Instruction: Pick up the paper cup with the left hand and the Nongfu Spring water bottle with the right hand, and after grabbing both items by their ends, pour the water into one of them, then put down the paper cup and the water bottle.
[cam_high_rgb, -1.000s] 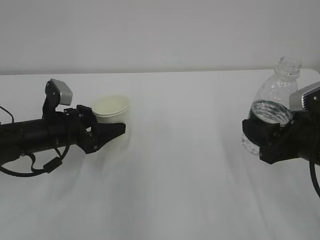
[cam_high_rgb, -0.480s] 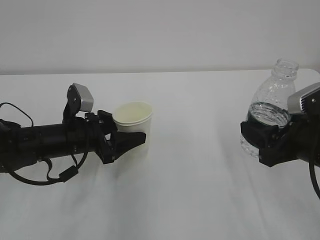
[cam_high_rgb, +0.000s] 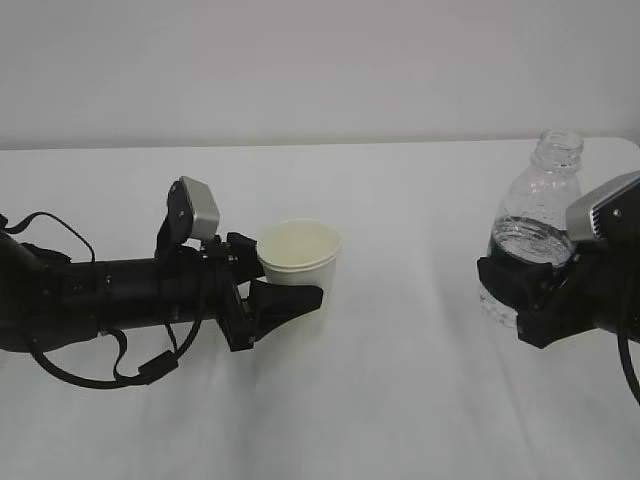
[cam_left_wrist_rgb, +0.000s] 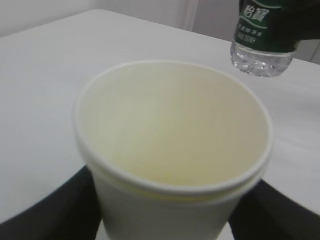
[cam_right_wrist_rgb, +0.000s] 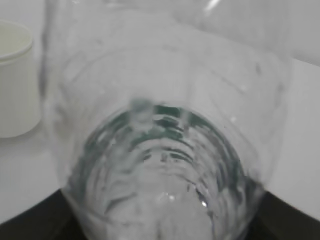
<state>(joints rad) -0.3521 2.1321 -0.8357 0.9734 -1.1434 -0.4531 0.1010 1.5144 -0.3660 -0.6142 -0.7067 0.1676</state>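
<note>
The white paper cup (cam_high_rgb: 300, 255) stands upright with its cream inside showing, just left of the middle. My left gripper (cam_high_rgb: 295, 288) is shut on its lower wall, one black finger (cam_high_rgb: 290, 300) in front. The left wrist view looks straight into the paper cup (cam_left_wrist_rgb: 172, 135), which sits between the dark fingers (cam_left_wrist_rgb: 45, 210) of my left gripper (cam_left_wrist_rgb: 165, 222). At the right, the capless water bottle (cam_high_rgb: 535, 210) is upright, with water (cam_high_rgb: 522, 245) in its lower half. My right gripper (cam_high_rgb: 522, 290) is shut round its middle. The ribbed bottle (cam_right_wrist_rgb: 165, 125) fills the right wrist view above my right gripper (cam_right_wrist_rgb: 160, 227).
The white table (cam_high_rgb: 400, 400) runs back to a pale wall. Its far edge (cam_high_rgb: 400, 142) lies behind both arms. The left arm's black cable (cam_high_rgb: 100, 370) loops low over the table. The bottle's green label and base (cam_left_wrist_rgb: 260, 45) show in the left wrist view, the cup (cam_right_wrist_rgb: 15, 80) in the right one.
My left arm has carried the cup to the right, toward the middle of the table. The bottle in my right gripper has shifted slightly left and down and now stands straighter.
</note>
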